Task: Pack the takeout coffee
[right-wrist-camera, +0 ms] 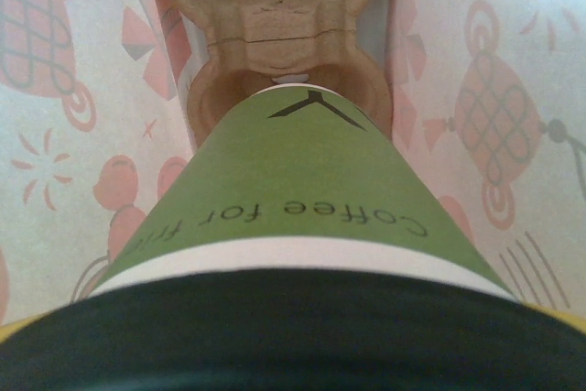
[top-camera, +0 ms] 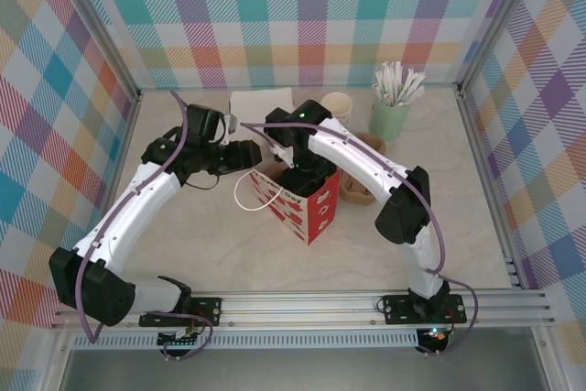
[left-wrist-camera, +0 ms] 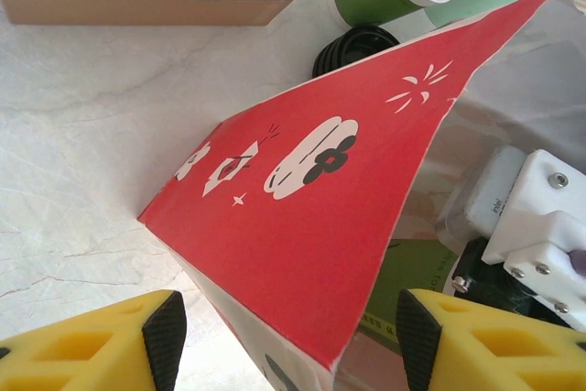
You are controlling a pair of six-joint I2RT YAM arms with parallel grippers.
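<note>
Top view: red paper bag (top-camera: pixel 307 206) stands mid-desk (top-camera: pixel 220 254). Right arm (top-camera: pixel 366 167) dips into its open top, and left arm (top-camera: pixel 137 208) ends at its left rim. Mint stick holder (top-camera: pixel 389 118) and lidless cup stack (top-camera: pixel 337 105) are at the back, the cups close behind the bag and the holder to their right.

Left wrist: left fingers (left-wrist-camera: pixel 101 350) are wide, one on each side of the bag's wall, with the pads off it. Black lids (left-wrist-camera: pixel 352 43) lie beyond the bag.

Right wrist: takeout coffee (right-wrist-camera: pixel 302 226) is inside the bag, lid toward the camera, base over a well of the brown pulp carrier (right-wrist-camera: pixel 275 34) at the bottom. Right fingers (right-wrist-camera: pixel 572 320) sit at the lid's edges, holding the cup.
</note>
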